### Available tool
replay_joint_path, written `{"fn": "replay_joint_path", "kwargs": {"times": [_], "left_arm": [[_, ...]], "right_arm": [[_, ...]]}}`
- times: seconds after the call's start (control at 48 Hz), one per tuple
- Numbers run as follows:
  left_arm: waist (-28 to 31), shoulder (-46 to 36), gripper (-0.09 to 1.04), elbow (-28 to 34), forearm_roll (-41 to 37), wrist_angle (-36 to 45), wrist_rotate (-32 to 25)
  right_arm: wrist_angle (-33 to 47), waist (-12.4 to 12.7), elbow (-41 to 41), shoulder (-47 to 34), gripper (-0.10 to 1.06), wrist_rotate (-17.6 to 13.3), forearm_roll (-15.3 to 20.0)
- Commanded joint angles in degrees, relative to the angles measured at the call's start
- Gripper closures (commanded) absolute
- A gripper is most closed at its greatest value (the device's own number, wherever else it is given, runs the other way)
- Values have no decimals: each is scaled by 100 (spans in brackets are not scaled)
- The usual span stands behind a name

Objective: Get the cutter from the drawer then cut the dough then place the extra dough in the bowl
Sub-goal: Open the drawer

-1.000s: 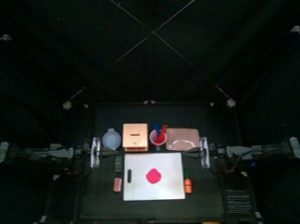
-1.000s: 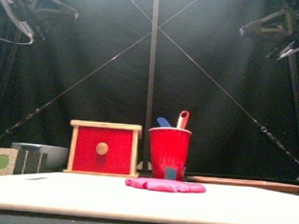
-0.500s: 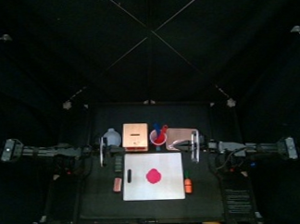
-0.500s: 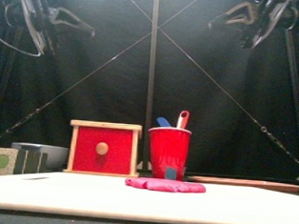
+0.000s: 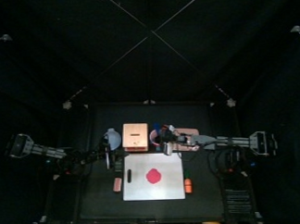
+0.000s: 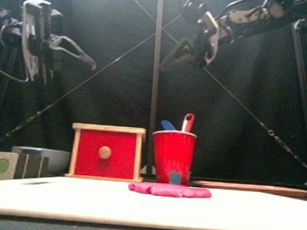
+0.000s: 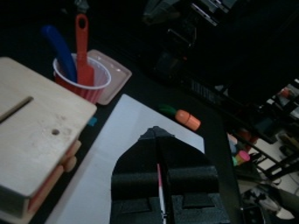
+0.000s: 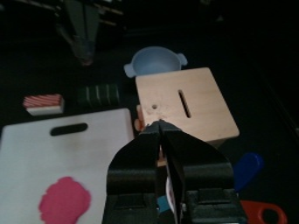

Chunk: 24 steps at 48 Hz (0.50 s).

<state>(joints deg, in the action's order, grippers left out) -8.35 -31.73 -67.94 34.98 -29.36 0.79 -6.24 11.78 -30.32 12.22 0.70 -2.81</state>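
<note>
The pale wooden box with its red drawer front shut stands at the back of the table. Red dough lies on the white cutting board. A blue-grey bowl sits left of the box. No cutter is in view. My right gripper hangs high over the red cup, jaws shut and empty. My left gripper hovers high above the board's left edge, also shut with nothing in it.
A red cup with a blue and a red knife stands right of the box, beside the pink tray. Small toy foods lie left of the board, and an orange toy lies to its right.
Both arms have swung in from the table's sides toward the middle. The right gripper came furthest, from the right edge to above the red cup. Nothing on the table moved.
</note>
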Motion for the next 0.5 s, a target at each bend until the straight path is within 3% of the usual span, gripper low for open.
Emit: {"fn": "replay_joint_path", "kwargs": {"times": [0.021,0.229,0.5], "left_arm": [[-132,237,94,132,422,-114,79],[-475,738,94,185,1415,-554,457],[-1011,1837,94,220,2347,-1582,1037]], "right_arm": [[-387,79,747,-686,90,18,-158],[-1494,123,1995,-1916,90,255,-202],[-1661,211,2681,-2505,90,844,439]]}}
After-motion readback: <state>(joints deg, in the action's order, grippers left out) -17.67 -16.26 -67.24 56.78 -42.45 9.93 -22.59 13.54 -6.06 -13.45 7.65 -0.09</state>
